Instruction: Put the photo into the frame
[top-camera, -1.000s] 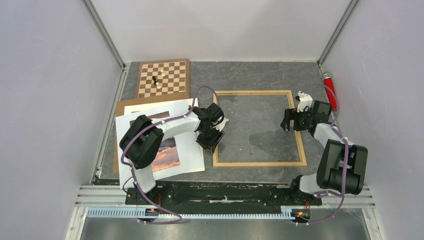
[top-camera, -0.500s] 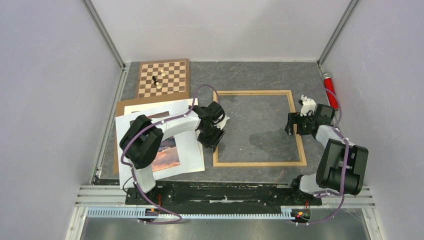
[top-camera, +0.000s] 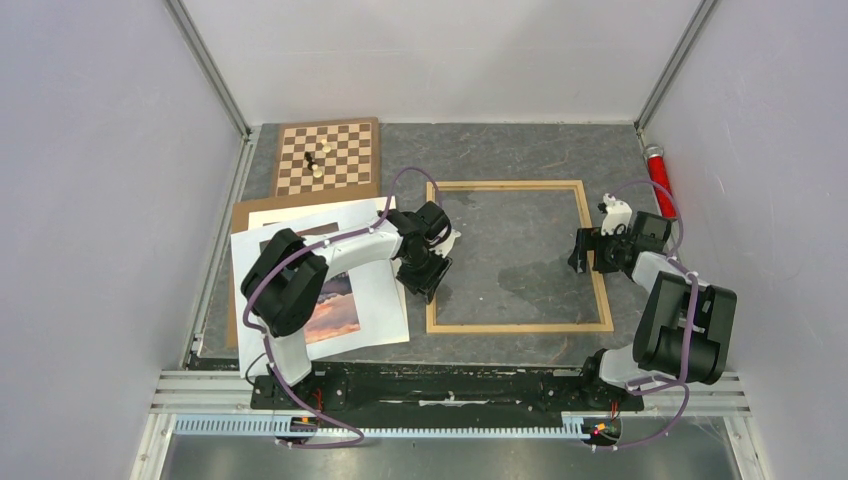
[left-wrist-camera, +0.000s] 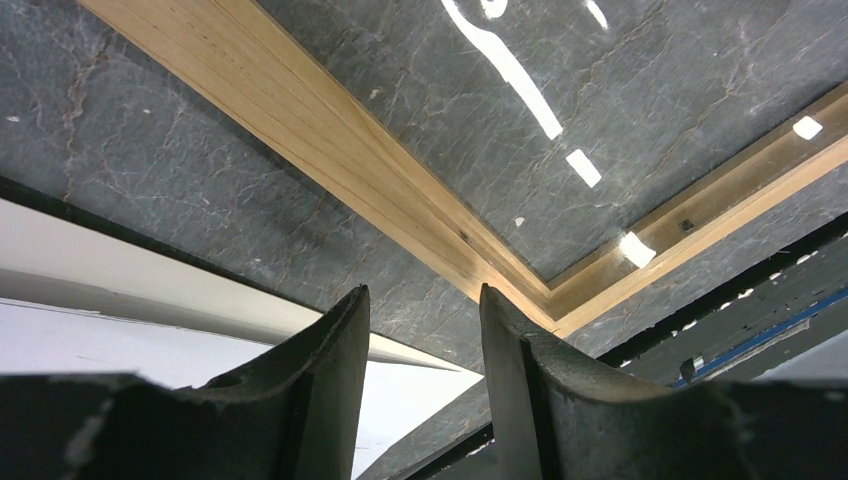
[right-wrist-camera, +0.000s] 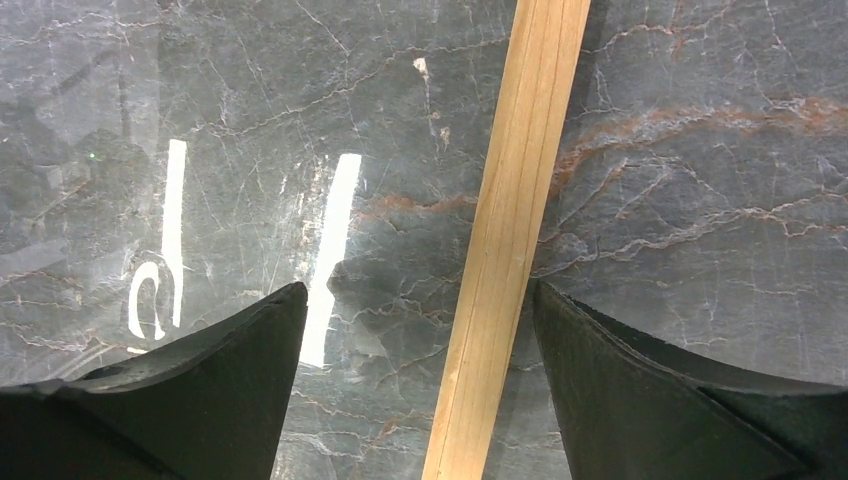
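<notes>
The frame (top-camera: 519, 327) of light wood lies flat on the dark table, right of centre. The photo (top-camera: 338, 308), with its orange sky, rests on white sheets to the frame's left, partly hidden under my left arm. My left gripper (top-camera: 430, 270) hangs low just outside the frame's left rail (left-wrist-camera: 330, 150), open with mostly table and white paper showing between its fingers (left-wrist-camera: 335, 380). My right gripper (top-camera: 582, 250) stands wide open astride the frame's right rail (right-wrist-camera: 505, 240), which runs between the fingers (right-wrist-camera: 640, 390), nearer the right one.
A chessboard (top-camera: 328, 157) with a few pieces sits at the back left. A brown backing board (top-camera: 245, 212) lies under the white sheets (top-camera: 378, 290). A red cylinder (top-camera: 658, 178) lies by the right wall. Glass inside the frame reflects light (left-wrist-camera: 505, 65).
My right gripper has shifted slightly toward the near side along the frame's right rail. The left arm, the frame and the photo have not visibly moved.
</notes>
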